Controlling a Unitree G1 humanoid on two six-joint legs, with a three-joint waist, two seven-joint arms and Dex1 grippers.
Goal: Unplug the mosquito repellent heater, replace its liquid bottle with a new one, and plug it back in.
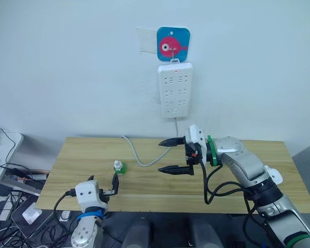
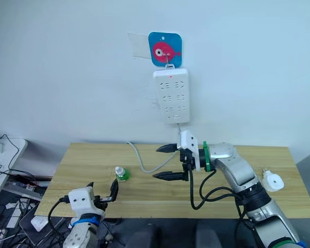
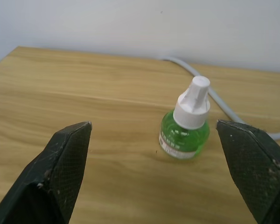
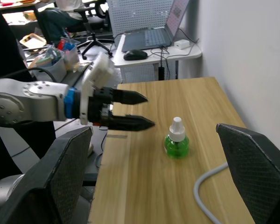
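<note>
Fingers of both grippers are seen spread wide and empty. The left gripper [image 1: 104, 185] is held low at the near edge of the worktop [image 1: 258, 196], aimed at a green liquid bottle [image 1: 119, 167] with a white cap that stands upright just beyond it. The right gripper [image 1: 173, 155] is held above the worktop's middle, pointed toward the robot's left. The mosquito repellent heater [image 2: 273, 181] is found lying on the worktop's right side, well apart from the power strip [image 1: 175, 89] hung on the wall, so unplugging is judged done. Bottle exchange and replugging are judged left to do.
</note>
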